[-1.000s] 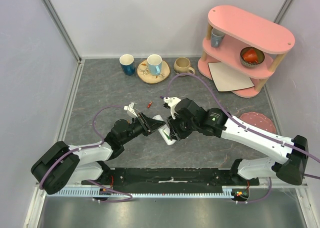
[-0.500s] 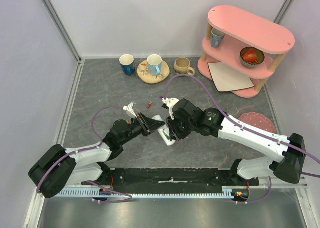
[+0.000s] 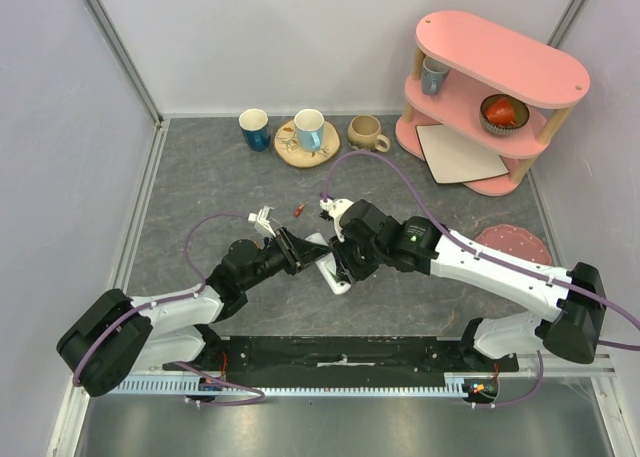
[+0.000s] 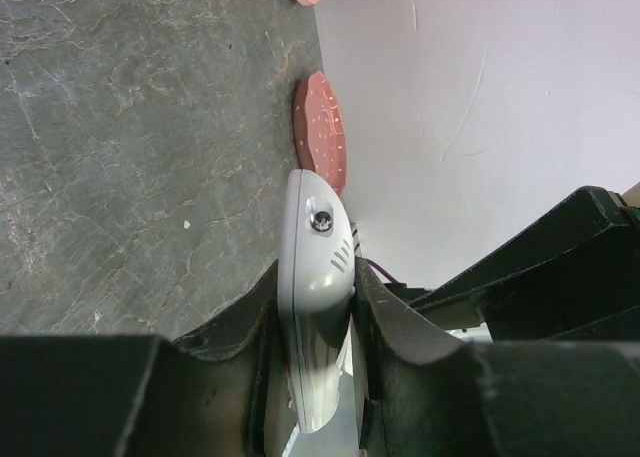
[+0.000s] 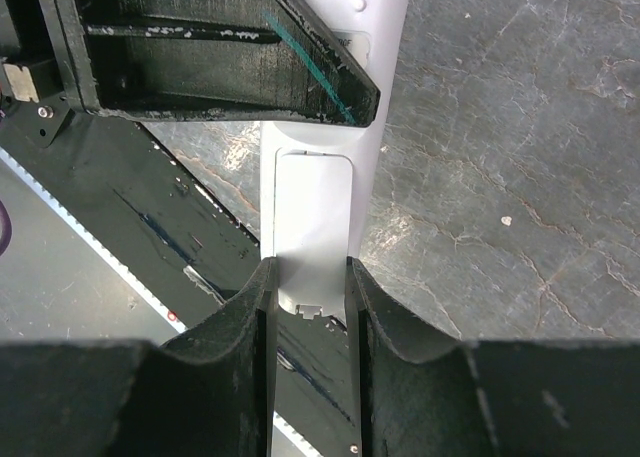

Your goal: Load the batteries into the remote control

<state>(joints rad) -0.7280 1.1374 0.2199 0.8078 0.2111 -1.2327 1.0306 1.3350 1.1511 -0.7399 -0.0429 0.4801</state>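
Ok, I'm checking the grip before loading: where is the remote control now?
In the top view the remote control is centre-frame, clamped between left hand and right hand, on the near side of a red-orange battery.

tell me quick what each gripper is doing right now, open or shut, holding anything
left gripper: closed on the remote control.
right gripper: closed on the same remote control, further along its body.

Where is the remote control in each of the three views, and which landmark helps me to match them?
Top external: remote control near the picture's centre.
Left wrist: lower centre, clamped in the left pincer.
Right wrist: centre, held in the right pincer.
Shared landmark: the left pincer gripping it, black at the top of the right wrist view.
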